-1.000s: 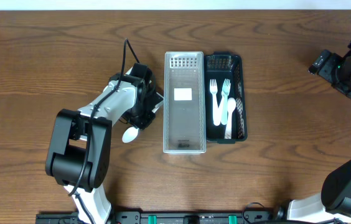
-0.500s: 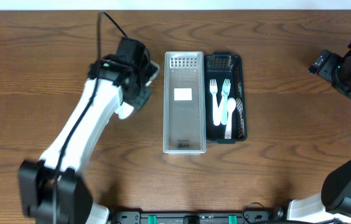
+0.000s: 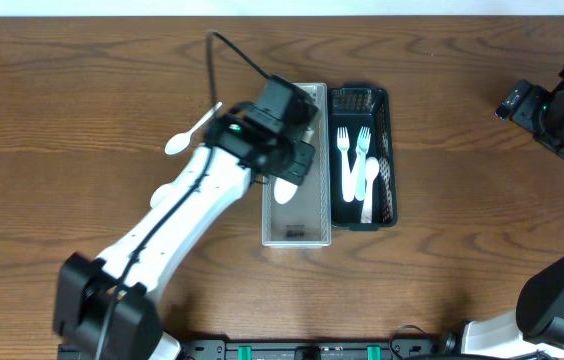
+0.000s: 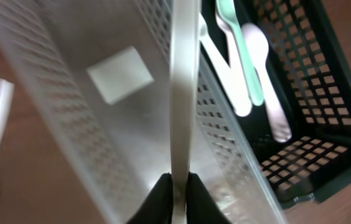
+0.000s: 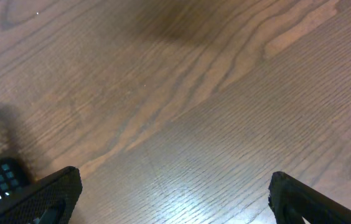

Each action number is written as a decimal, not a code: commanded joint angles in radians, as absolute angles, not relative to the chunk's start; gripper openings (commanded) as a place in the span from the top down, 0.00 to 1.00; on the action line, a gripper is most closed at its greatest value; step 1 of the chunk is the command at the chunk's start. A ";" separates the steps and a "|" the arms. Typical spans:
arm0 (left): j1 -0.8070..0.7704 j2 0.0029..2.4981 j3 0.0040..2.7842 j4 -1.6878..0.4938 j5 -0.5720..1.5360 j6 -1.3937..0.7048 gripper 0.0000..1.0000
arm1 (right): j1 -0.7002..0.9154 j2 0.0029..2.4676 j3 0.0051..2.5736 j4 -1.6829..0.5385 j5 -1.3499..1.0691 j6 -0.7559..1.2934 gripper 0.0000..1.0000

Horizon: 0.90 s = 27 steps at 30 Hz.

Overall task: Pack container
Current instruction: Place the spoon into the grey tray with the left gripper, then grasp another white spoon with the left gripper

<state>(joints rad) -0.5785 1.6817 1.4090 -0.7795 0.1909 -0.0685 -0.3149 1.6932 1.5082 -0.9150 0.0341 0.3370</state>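
- Overhead: left fingers pinch a white spoon above the clear container; a second spoon lies on the bench.
- Left wrist: the spoon handle is clamped over the container.
- Right wrist: right fingers are spread above the bench.

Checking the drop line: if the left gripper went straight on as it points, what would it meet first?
Probably the clear basket, near its perforated wall beside the black basket, with the held white spoon leading the left gripper. Depth is unclear.
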 commanded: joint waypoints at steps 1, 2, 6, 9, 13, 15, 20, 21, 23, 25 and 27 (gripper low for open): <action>-0.581 1.743 1.409 -0.779 0.142 -0.178 0.83 | -0.321 1.689 1.508 -0.913 0.037 0.355 0.01; -0.578 1.748 1.409 -0.779 0.141 -0.177 0.76 | -0.321 1.689 1.508 -0.913 0.037 0.355 0.01; -0.537 1.734 1.419 -0.781 0.099 -0.143 0.49 | -0.321 1.689 1.508 -0.913 0.037 0.355 0.01; -0.490 1.694 1.426 -0.778 0.017 -0.015 0.32 | -0.321 1.689 1.508 -0.913 0.037 0.355 0.01; -0.396 1.686 1.425 -0.779 -0.072 0.175 0.25 | -0.321 1.689 1.508 -0.913 0.037 0.355 0.01; -0.348 1.702 1.423 -0.779 -0.072 0.241 0.25 | -0.321 1.689 1.508 -0.913 0.037 0.355 0.01; -0.235 1.766 1.423 -0.748 -0.045 0.308 0.25 | -0.321 1.689 1.508 -0.913 0.037 0.355 0.01; -0.217 1.786 1.423 -0.743 -0.019 0.356 0.25 | -0.321 1.689 1.508 -0.913 0.037 0.355 0.01; -0.194 1.824 1.423 -0.743 0.038 0.454 0.25 | -0.321 1.689 1.508 -0.913 0.037 0.355 0.01; -0.183 1.864 1.423 -0.743 0.072 0.542 0.27 | -0.321 1.689 1.508 -0.913 0.037 0.355 0.01; -0.186 1.901 1.423 -0.742 0.083 0.631 0.32 | -0.321 1.689 1.508 -0.913 0.037 0.355 0.01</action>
